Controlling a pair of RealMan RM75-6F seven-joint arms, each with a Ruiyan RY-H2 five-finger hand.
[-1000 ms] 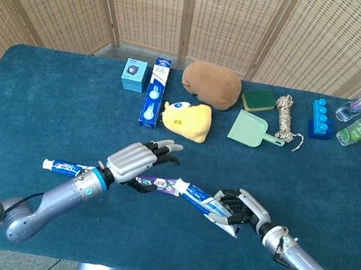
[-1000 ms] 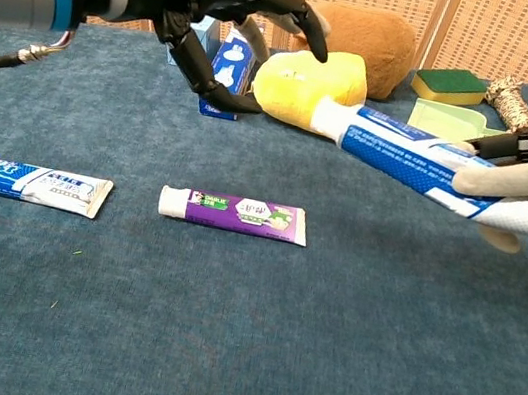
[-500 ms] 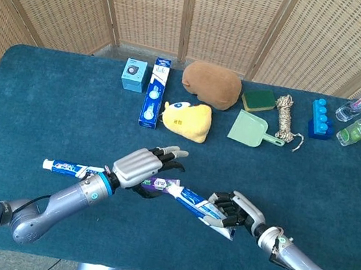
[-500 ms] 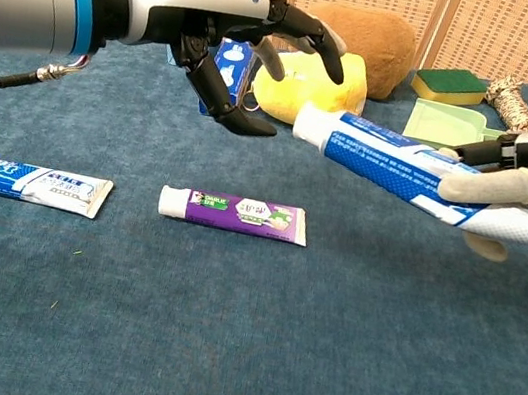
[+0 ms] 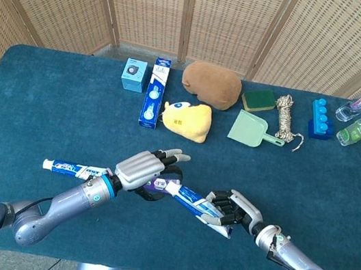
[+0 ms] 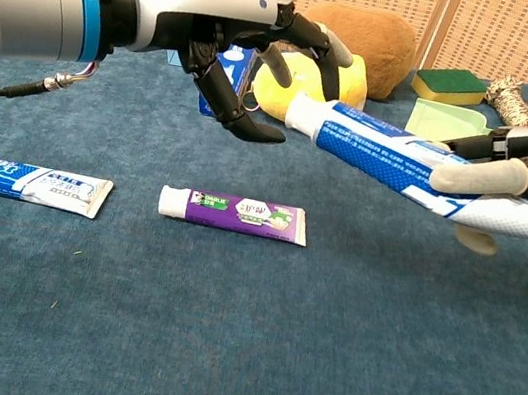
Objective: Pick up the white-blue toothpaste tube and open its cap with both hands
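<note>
A blue table cloth point(image 5: 47, 106) covers the table, with woven rattan screens point(image 5: 153, 6) standing behind it. Along the far edge lie a small light-blue box point(image 5: 134, 74), a long blue-and-white carton point(image 5: 154, 92), a brown plush cushion point(image 5: 210, 84), a yellow plush toy point(image 5: 187, 120), a green-and-yellow sponge point(image 5: 259, 99), a pale green dustpan point(image 5: 251, 129), a coil of rope point(image 5: 285, 116) and a blue building block point(image 5: 319, 118). Two clear bottles point(image 5: 359, 118) stand at the far right corner. Nearer the front, a Crest toothpaste tube point(image 6: 28, 180) lies flat at the left, and a purple toothpaste tube point(image 6: 234, 213) lies flat to its right, apart from it.
</note>
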